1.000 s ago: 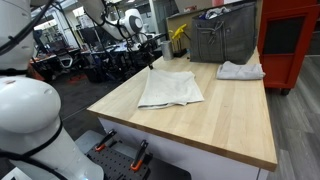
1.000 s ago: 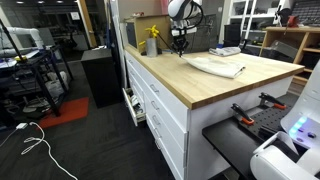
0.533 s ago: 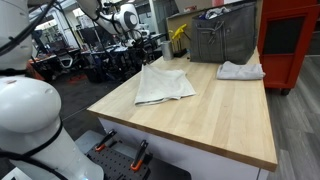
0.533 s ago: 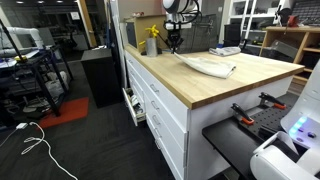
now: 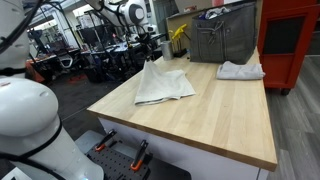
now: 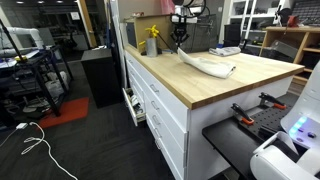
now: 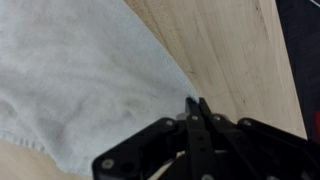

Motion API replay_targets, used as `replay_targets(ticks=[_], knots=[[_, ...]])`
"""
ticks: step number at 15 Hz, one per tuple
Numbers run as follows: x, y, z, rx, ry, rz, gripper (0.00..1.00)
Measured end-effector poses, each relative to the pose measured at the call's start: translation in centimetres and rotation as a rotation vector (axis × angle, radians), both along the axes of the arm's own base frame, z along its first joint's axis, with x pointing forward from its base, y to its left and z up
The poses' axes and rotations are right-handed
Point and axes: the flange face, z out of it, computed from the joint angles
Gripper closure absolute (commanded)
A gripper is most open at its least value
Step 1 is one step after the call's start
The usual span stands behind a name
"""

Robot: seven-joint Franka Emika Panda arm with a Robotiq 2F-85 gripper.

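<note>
gripper (image 7: 194,103) clamped shut on corner of white towel (image 7: 90,80); towel body spreads toward 10 o'clock over wooden table (image 7: 228,40).

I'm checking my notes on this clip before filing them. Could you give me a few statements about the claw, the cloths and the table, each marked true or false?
1. The claw is shut on an edge of the pale cloth. True.
2. The pale cloth lies completely flat. False: one end stands raised at the claw, while the rest lies on the wooden table.
3. A second cloth, folded, lies on the table near the grey container. True.
4. The two cloths overlap. False: they lie apart, with bare wood between them.
</note>
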Motion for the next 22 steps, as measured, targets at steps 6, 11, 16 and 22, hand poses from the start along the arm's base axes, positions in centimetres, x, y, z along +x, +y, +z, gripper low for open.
replay_targets(ticks=[6,11,16,22], knots=[[-2.8,-1.8,-0.7,0.005,0.002,-0.038,0.99],[-6.7,-2.0,-1.7,-0.033,-0.046,-0.058,0.99],[-10.6,-5.1,-4.0,-0.072,-0.017,-0.238,0.99],[-13.8,-11.0,-5.3,-0.075,0.04,-0.45,0.99]])
